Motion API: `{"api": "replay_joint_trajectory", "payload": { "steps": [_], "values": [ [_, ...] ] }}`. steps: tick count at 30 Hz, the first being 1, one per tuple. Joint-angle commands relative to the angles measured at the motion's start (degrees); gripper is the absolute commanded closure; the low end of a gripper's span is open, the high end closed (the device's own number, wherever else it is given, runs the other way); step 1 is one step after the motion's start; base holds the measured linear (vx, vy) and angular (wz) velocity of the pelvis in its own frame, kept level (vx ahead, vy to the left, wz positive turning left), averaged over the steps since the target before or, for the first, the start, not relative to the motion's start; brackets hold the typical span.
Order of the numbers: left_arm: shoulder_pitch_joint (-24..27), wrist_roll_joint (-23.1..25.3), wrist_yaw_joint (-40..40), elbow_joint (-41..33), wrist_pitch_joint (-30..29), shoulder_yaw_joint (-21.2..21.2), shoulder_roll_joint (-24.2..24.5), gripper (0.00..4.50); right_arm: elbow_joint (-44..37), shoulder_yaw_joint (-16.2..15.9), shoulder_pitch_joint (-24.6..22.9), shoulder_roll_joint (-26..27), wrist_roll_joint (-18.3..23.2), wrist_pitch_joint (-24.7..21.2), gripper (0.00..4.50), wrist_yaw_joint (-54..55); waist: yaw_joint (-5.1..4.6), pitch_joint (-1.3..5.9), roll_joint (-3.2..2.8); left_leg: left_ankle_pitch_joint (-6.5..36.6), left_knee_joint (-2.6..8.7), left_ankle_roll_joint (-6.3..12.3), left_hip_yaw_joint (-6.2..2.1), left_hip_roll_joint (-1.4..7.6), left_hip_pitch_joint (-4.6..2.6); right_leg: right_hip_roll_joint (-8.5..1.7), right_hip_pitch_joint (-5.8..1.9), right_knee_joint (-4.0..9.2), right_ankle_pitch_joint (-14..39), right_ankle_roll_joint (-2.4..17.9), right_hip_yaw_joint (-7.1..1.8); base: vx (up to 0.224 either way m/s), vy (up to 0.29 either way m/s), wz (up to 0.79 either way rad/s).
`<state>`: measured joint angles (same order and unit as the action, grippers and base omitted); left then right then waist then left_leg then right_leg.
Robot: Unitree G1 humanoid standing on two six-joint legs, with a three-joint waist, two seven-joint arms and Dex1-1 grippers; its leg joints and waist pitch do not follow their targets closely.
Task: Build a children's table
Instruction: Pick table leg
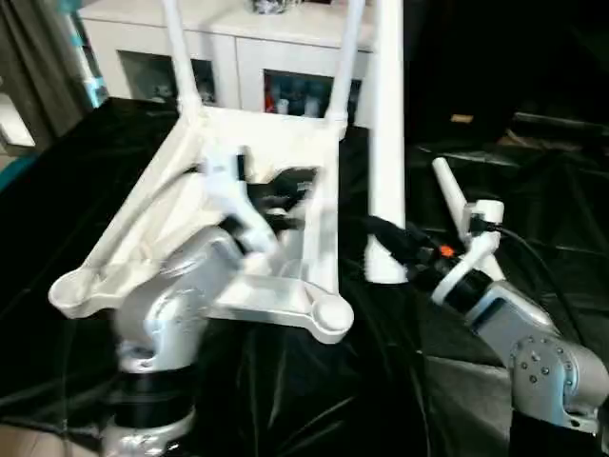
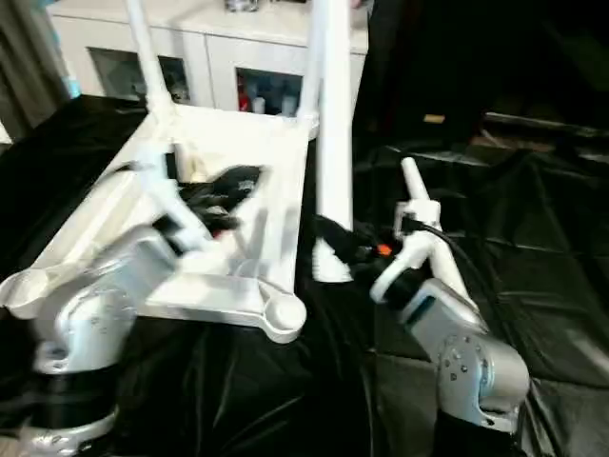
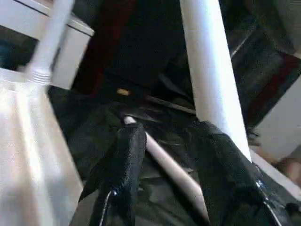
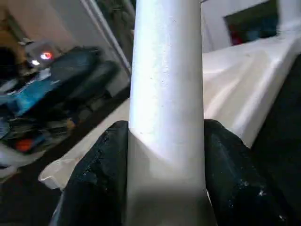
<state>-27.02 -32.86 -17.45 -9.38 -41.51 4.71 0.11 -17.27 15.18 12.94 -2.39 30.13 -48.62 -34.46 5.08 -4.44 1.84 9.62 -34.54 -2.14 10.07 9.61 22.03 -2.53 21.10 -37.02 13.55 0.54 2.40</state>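
Behind black-draped table [image 1: 533, 219], white glass-door cabinet [image 1: 238, 57] w/ kids' table [image 1: 285, 276] upturned.

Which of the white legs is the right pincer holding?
The loose upright leg beside the tabletop, clamped near its foot by the right pincer; two others already stand in the far corner sockets.

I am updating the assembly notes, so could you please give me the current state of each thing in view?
Table top: upside down on the black cloth, tilted.
Two far legs: fitted in their sockets, upright.
Two near corner sockets: empty.
Third leg: upright, gripped near its lower end, not fitted.
Fourth leg: loose on the black cloth.
Right gripper: shut on the third leg.
Left gripper: open, holding nothing.
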Motion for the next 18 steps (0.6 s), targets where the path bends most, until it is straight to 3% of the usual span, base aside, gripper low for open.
{"api": "replay_joint_trajectory", "payload": {
  "steps": [1, 5, 7, 8, 14, 18],
  "values": [
    [-1.95, -1.11, -0.87, 1.54, -1.0, -0.04, -0.71, 2.58, -1.67, -1.27, -0.22, -0.91, 2.17, 0.98, 2.59, -2.0, 0.05, 3.64, 0.47, 8.06, 3.97, -0.36, -1.35, 3.35, -1.14, -5.8, -1.69, 5.8, 10.67, 7.47, -3.09, 0.0, 0.0, 0.0],
    [-3.33, -3.14, -1.98, 1.86, -2.76, -0.45, -1.45, 2.58, -1.49, -3.74, -0.16, -2.36, 2.76, 0.8, 2.59, -3.97, 0.03, 3.58, 0.93, 7.13, 3.96, -0.15, -1.4, 3.48, -1.02, -5.83, -1.66, 5.65, 9.38, 7.49, -3.03, 0.0, 0.0, 0.0],
    [-3.35, -3.98, -2.43, 1.35, -3.47, -0.83, -1.39, 2.58, -1.28, -4.62, -0.17, -2.77, 2.94, 0.74, 2.59, -4.98, 0.03, 3.6, 0.87, 6.93, 3.96, -0.08, -1.41, 3.48, -1.1, -5.71, -1.69, 5.53, 8.67, 7.76, -3.01, 0.0, 0.0, 0.0],
    [-3.34, -4.44, -2.46, 1.27, -3.69, -0.92, -1.42, 2.58, -1.15, -5.03, -0.22, -2.97, 3.0, 0.83, 2.59, -5.51, 0.12, 3.61, 0.4, 6.9, 3.96, -0.23, -1.5, 3.5, -1.14, -5.73, -1.64, 5.44, 8.19, 8.01, -3.02, 0.0, 0.0, 0.0],
    [-3.75, -8.17, -4.54, 0.62, -6.0, -0.84, -1.82, 2.58, -1.84, -8.36, -1.16, -4.83, 4.37, 1.04, 2.59, -7.79, 0.12, 3.67, 0.89, 6.76, 4.0, 0.2, -1.43, 3.62, -1.08, -5.78, -1.95, 5.44, 5.79, 9.34, -2.98, 0.0, 0.0, 0.0],
    [-3.2, -11.61, -6.8, -0.26, -7.68, -0.23, -1.62, 2.58, -2.11, -9.62, -1.59, -5.77, 5.35, 0.56, 2.59, -9.68, 0.16, 3.39, 0.8, 7.76, 4.06, 0.03, -1.4, 3.57, -1.07, -5.88, -1.84, 5.68, 8.17, 9.4, -3.02, 0.0, 0.0, 0.0]
  ]
}}
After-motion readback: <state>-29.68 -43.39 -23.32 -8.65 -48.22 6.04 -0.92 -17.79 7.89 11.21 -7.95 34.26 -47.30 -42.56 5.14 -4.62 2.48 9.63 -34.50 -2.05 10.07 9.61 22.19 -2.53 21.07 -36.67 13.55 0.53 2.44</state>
